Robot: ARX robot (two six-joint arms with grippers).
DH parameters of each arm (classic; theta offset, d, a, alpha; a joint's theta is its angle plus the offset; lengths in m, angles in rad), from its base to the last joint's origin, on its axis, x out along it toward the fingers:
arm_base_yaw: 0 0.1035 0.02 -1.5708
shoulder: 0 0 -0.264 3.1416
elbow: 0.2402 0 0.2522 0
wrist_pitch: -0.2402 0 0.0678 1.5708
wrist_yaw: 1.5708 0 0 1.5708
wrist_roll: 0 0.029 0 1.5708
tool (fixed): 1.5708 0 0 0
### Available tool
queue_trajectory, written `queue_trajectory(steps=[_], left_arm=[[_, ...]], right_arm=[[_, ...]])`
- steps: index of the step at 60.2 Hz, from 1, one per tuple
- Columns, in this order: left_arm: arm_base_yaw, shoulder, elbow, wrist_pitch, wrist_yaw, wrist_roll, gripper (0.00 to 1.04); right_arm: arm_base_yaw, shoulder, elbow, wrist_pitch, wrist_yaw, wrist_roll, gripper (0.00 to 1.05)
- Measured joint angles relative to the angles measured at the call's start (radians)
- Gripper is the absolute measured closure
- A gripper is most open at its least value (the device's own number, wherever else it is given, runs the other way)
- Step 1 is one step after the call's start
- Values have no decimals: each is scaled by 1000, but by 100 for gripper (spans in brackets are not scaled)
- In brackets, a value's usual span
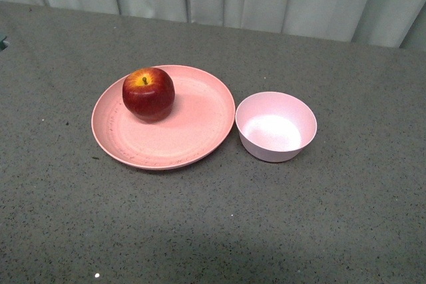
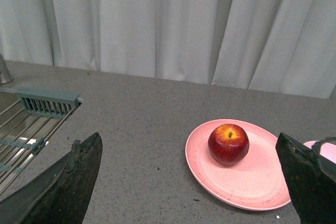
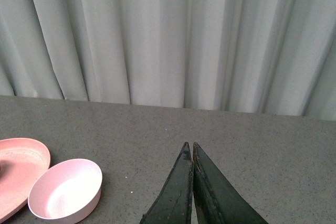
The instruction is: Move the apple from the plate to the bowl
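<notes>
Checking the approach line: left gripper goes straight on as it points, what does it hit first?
Probably the curtain at the back, with the plate and apple passing below the open left gripper. Depth is unclear.

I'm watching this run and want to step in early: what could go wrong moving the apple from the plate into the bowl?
The apple is round and glossy, so it may slip or roll across the plate as the open left gripper closes on it. The bowl looks only slightly wider than the apple; an off-centre release could hit its rim and tip it or bounce out.
</notes>
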Motion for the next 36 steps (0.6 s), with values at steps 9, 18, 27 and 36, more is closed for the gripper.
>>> queue_trajectory(steps=[9,18,27,36], left_arm=[[0,0,0,0,0,0,7],[0,0,0,0,0,0,7],[0,0,0,0,0,0,7],[0,0,0,0,-1,0,7]], right_arm=[[0,-65,0,-64,0,0,104],[0,-112,0,-112,0,0,104],[0,-169,0,-170,0,0,104],[0,-322,0,-325,-2,0,104]])
